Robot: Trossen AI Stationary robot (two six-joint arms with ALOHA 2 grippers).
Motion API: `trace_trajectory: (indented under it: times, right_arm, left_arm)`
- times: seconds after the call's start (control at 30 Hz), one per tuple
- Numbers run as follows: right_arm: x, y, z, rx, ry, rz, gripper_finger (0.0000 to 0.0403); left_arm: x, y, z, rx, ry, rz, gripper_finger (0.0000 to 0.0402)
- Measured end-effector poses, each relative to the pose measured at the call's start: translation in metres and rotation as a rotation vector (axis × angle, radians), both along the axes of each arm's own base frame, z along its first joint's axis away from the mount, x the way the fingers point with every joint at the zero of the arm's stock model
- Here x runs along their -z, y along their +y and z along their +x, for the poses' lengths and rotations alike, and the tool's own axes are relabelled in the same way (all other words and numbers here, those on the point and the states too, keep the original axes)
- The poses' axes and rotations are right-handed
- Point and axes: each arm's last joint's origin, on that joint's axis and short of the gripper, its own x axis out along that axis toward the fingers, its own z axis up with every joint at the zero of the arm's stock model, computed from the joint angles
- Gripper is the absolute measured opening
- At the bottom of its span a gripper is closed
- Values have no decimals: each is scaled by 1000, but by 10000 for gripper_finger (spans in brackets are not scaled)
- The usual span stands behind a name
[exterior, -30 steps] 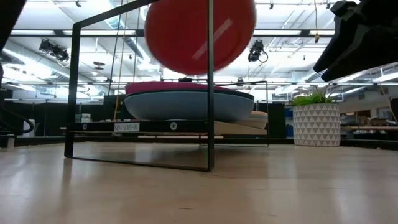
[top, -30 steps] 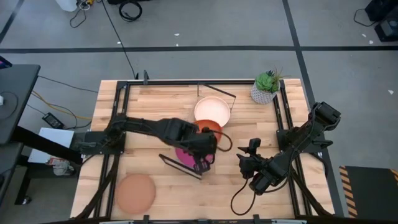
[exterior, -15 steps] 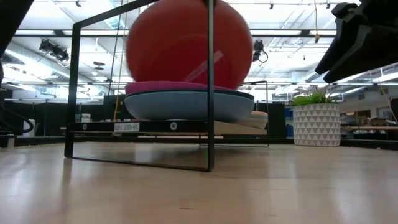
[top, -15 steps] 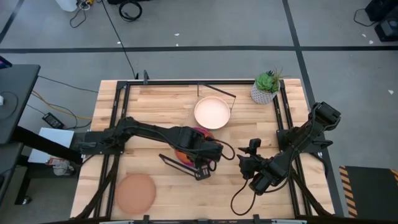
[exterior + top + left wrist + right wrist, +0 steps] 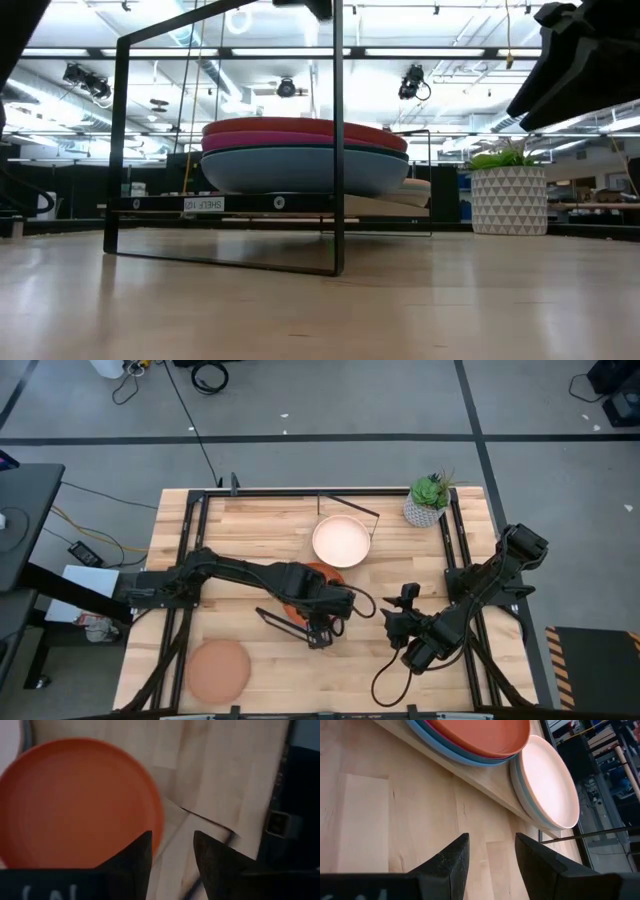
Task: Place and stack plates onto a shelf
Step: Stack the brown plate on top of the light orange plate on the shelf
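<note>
An orange plate (image 5: 305, 129) lies flat on top of a magenta plate (image 5: 300, 142) and a light blue plate (image 5: 300, 170), stacked on the shelf (image 5: 270, 203). A cream plate (image 5: 342, 541) sits on another plate farther along the shelf. A tan plate (image 5: 218, 670) lies on the table at the near left. My left gripper (image 5: 171, 850) hangs open above the orange plate's (image 5: 75, 805) near edge, clear of it. My right gripper (image 5: 491, 852) is open, low over the table to the shelf's right, with nothing between its fingers.
A small white pot with a green plant (image 5: 428, 500) stands at the far right corner. The shelf's thin black frame (image 5: 338, 140) rises around the stacks. Bare table top (image 5: 250, 525) lies at the far left and along the near edge.
My left gripper has carried the steeply tilted orange plate toward the table's near edge and down onto the magenta plate, then let go. The plate has tipped down and now lies flat on the stack.
</note>
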Motion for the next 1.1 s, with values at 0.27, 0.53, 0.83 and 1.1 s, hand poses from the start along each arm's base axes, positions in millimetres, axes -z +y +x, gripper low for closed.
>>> trace_trajectory:
  times: [0.27,0.53,0.83,1.1]
  right_arm:
    - [-1,0,1,-17,-12,-38,165]
    - [-1,0,2,-39,-14,-70,165]
    - [-4,-10,11,-60,1,-208,165]
    - [-5,-26,30,-35,25,-253,165]
  left_arm:
    - [-36,-69,-50,188,-145,56,144]
    - [-11,-160,-107,-31,-56,12,144]
    - [78,-200,-146,-495,193,12,144]
    - [135,-192,-153,-720,394,1,144]
